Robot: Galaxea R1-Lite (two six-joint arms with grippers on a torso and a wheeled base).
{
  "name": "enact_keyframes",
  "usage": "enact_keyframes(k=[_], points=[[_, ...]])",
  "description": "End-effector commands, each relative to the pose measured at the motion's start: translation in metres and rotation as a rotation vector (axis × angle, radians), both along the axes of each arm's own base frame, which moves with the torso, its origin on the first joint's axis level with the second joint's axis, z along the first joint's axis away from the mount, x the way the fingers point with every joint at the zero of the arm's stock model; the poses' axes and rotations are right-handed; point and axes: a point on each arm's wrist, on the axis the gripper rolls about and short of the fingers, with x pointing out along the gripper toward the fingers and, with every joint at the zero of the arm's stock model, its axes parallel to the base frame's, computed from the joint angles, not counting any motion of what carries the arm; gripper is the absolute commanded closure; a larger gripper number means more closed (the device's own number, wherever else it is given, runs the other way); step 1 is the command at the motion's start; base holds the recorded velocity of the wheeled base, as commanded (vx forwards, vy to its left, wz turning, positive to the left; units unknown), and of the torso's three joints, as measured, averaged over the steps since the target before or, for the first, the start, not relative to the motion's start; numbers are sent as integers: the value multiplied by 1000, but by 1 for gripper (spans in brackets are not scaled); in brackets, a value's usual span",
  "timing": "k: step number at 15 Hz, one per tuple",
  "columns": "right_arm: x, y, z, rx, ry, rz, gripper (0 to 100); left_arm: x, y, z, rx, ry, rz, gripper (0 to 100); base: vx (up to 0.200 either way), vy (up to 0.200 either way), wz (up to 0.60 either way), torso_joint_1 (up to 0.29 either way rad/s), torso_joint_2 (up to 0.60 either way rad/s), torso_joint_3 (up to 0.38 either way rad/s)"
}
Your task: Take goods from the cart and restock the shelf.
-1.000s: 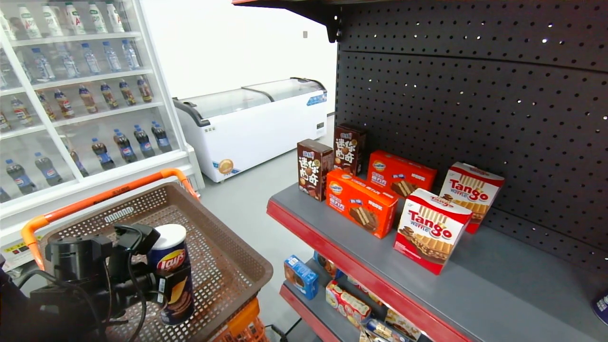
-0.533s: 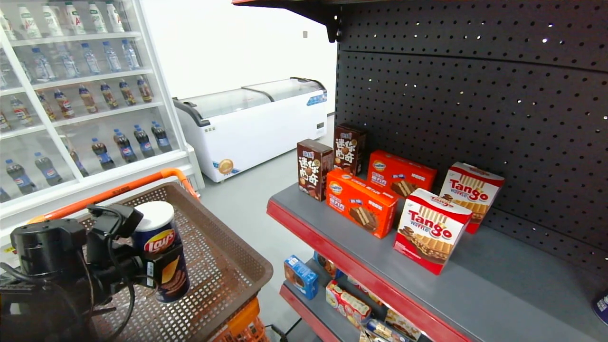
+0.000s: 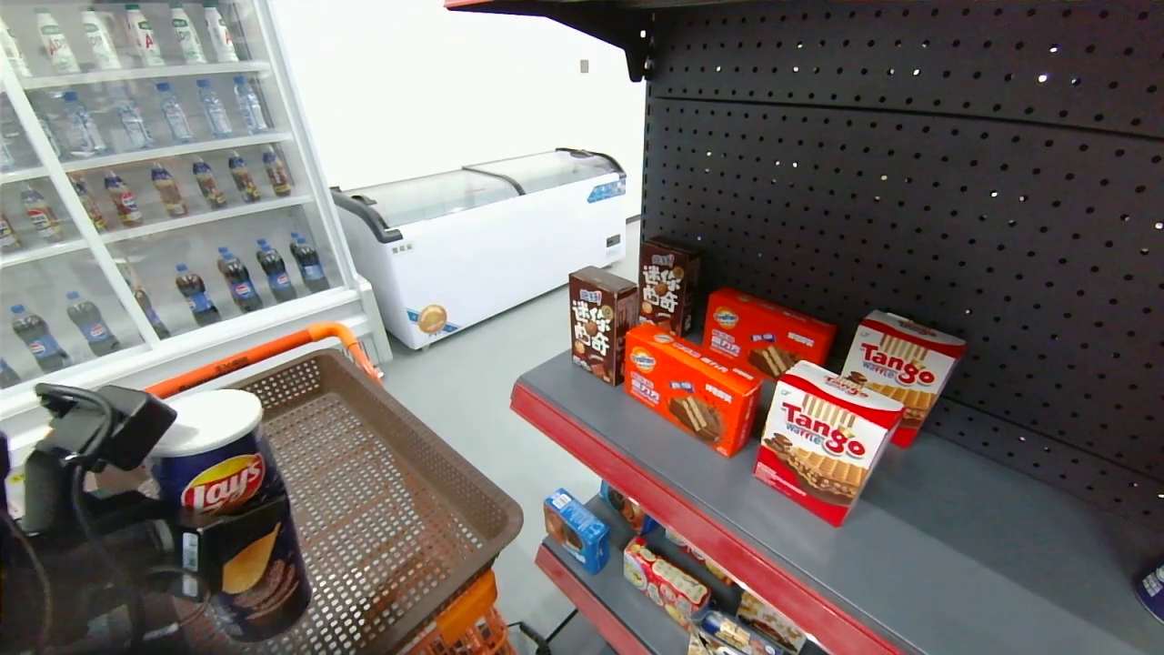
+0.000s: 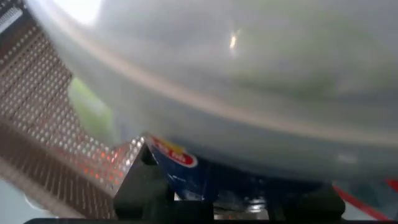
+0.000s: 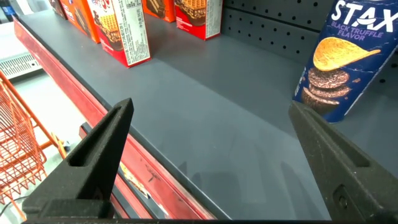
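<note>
The chips can (image 3: 227, 509) is held upright, clamped in the left gripper (image 3: 195, 546), over the cart (image 3: 436, 509) at eight o'clock in the head view. The right gripper (image 5: 211, 109) is held with fingers apart above the shelf (image 5: 205, 106), where a second can (image 5: 339, 62) is stood

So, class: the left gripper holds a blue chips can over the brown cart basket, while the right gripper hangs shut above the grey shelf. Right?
No: the right gripper hangs open, not shut, above the grey shelf; the right wrist view shows it. The left gripper does hold the chips can.
</note>
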Motion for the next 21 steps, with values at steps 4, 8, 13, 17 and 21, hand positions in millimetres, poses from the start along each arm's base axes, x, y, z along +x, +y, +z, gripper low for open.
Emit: enact_keyframes(k=[4, 8, 13, 17, 21], points=[[0, 0, 0, 0, 1, 0, 0, -87, -9, 36, -61, -157, 4, 100, 0, 0, 0, 0, 0, 0], [0, 0, 0, 0, 1, 0, 0, -133, -9, 19, -84, -179, 60, 100, 0, 0, 0, 0, 0, 0], [0, 0, 0, 0, 1, 0, 0, -162, -9, 19, -94, -338, 71, 100, 0, 0, 0, 0, 0, 0], [0, 0, 0, -2, 3, 2, 0, -181, -10, 15, -84, -447, 50, 100, 0, 0, 0, 0, 0, 0], [0, 0, 0, -2, 1, 3, 0, -192, -10, 13, -81, -498, 58, 100, 0, 0, -300, 1, 2, 1]])
